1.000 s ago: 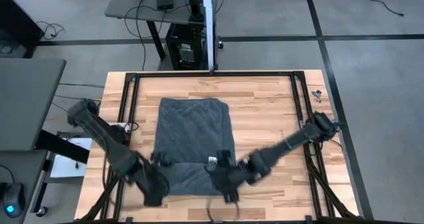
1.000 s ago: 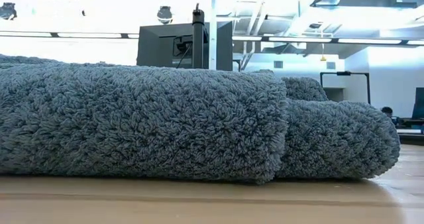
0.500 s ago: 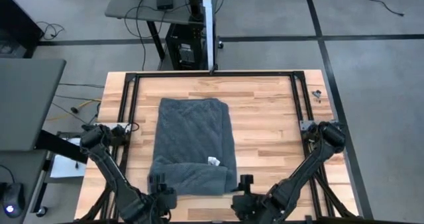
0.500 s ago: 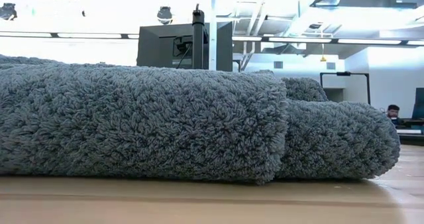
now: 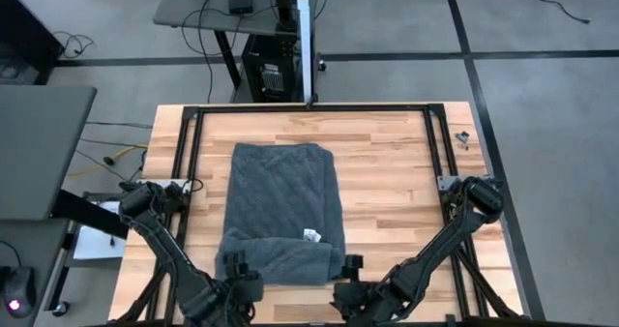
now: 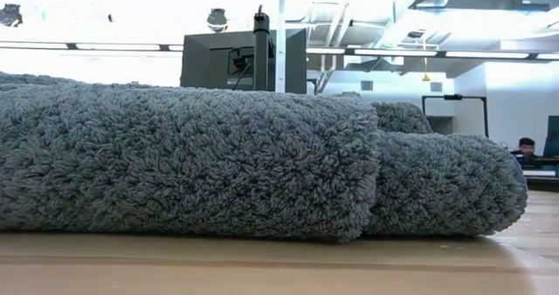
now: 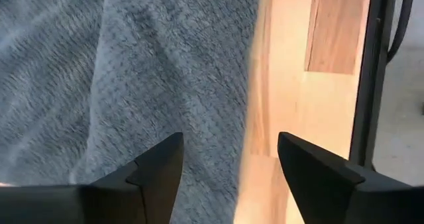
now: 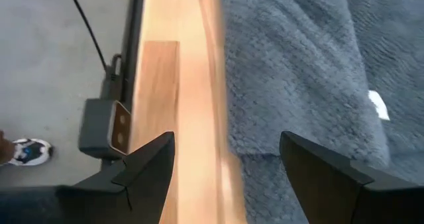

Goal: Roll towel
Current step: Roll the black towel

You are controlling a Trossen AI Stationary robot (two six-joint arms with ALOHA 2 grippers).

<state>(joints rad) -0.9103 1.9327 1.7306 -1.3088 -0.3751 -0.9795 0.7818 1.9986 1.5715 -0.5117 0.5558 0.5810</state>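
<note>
Hovering spread-fingered, left end effector [image 5: 235,269] and right end effector [image 5: 350,269] flank the towel's [image 5: 282,203] rolled edge.

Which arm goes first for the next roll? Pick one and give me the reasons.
Neither clearly; a slight lean to the left. Both grippers, left and right, sit open at the near table edge, off the towel. The left one is a touch closer to the rolled end's corner.

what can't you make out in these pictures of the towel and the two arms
- Towel: in the low view it fills the foreground; both grippers are out of that view.
- White tag: too small to read in the high view.
- Left gripper and right gripper: fingers open; wrist views cut off the fingers' bases.
- Rolled edge: number of turns not visible.
</note>
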